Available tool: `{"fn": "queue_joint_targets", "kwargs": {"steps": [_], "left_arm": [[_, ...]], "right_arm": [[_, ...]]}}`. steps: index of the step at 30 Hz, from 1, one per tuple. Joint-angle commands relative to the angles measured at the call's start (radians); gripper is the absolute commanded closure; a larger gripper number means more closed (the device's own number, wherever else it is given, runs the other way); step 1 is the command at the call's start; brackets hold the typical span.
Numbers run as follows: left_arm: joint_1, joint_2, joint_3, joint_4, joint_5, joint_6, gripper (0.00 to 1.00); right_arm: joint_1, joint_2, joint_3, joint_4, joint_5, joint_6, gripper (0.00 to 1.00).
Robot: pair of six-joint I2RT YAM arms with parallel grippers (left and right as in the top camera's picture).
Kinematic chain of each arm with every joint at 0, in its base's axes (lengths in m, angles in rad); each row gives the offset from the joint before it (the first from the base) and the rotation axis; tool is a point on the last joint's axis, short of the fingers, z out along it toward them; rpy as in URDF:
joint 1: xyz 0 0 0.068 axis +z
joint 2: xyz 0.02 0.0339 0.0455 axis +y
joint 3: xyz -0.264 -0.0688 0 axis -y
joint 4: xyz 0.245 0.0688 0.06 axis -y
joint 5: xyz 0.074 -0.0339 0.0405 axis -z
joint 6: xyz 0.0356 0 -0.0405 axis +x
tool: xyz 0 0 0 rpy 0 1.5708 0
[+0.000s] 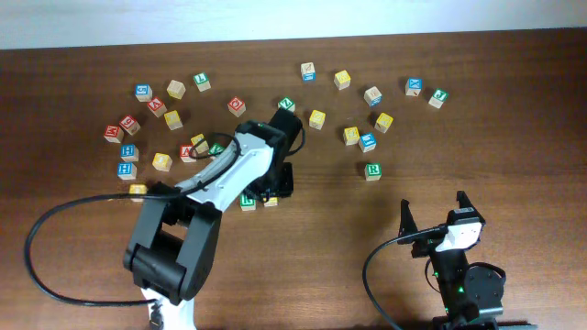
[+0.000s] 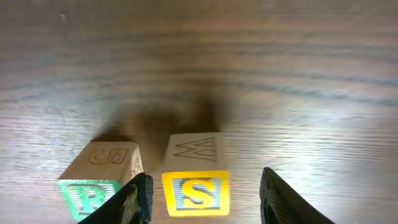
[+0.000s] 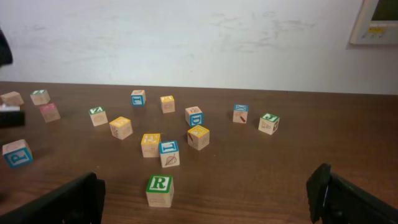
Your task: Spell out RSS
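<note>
In the left wrist view a green-framed R cube (image 2: 90,194) and a yellow-framed S cube (image 2: 196,191) stand side by side on the table, R on the left. My left gripper (image 2: 205,202) is open, its fingers on either side of the S cube, with a gap on the right. Overhead, these cubes (image 1: 248,202) (image 1: 271,200) peek out below the left gripper (image 1: 268,188). Another green R cube (image 1: 372,170) stands alone, also seen in the right wrist view (image 3: 160,190). My right gripper (image 1: 433,213) (image 3: 205,208) is open and empty. I cannot pick out a second S.
Several loose letter cubes lie scattered across the far half of the table, a cluster at the left (image 1: 147,128) and another at the right (image 1: 367,119). A black cable (image 1: 55,238) loops at the left front. A white wall (image 3: 186,37) is behind.
</note>
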Motion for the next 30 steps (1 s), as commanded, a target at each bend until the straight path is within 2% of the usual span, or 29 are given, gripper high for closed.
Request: {"fn": "queue_joint_targets", "kwargs": {"steps": [1, 7, 10, 12, 14, 15, 16, 18, 19, 23, 30], "left_arm": [[0.002, 0.008, 0.115, -0.059, 0.000, 0.013, 0.52], [0.016, 0.008, 0.469, -0.303, -0.005, 0.013, 0.52], [0.068, 0.008, 0.670, -0.420, -0.005, 0.058, 0.51], [0.119, 0.008, 0.742, -0.478, -0.005, 0.059, 0.50], [0.163, 0.008, 0.752, -0.496, -0.005, 0.060, 0.49], [0.201, 0.009, 0.752, -0.503, -0.008, 0.062, 0.39], [0.237, 0.010, 0.752, -0.508, -0.008, 0.062, 0.18], [0.286, 0.010, 0.752, -0.516, -0.008, 0.062, 0.18], [0.311, 0.010, 0.752, -0.515, -0.013, 0.062, 0.00], [0.390, 0.010, 0.751, -0.515, -0.088, 0.061, 0.01], [0.471, 0.011, 0.751, -0.527, -0.114, 0.061, 0.01]], "right_arm": [[-0.006, -0.006, -0.005, -0.006, 0.008, -0.003, 0.02], [-0.006, -0.006, -0.005, -0.006, 0.008, -0.003, 0.02], [-0.006, -0.006, -0.005, -0.006, 0.008, -0.003, 0.02], [-0.006, -0.006, -0.005, -0.006, 0.008, -0.003, 0.02], [-0.006, -0.006, -0.005, -0.006, 0.008, -0.003, 0.02], [-0.006, -0.006, -0.005, -0.006, 0.008, -0.003, 0.02], [-0.006, -0.006, -0.005, -0.006, 0.008, -0.003, 0.02], [-0.006, -0.006, -0.005, -0.006, 0.008, -0.003, 0.02], [-0.006, -0.006, -0.005, -0.006, 0.008, -0.003, 0.02], [-0.006, -0.006, -0.005, -0.006, 0.008, -0.003, 0.02], [-0.006, -0.006, -0.005, -0.006, 0.008, -0.003, 0.02]]}}
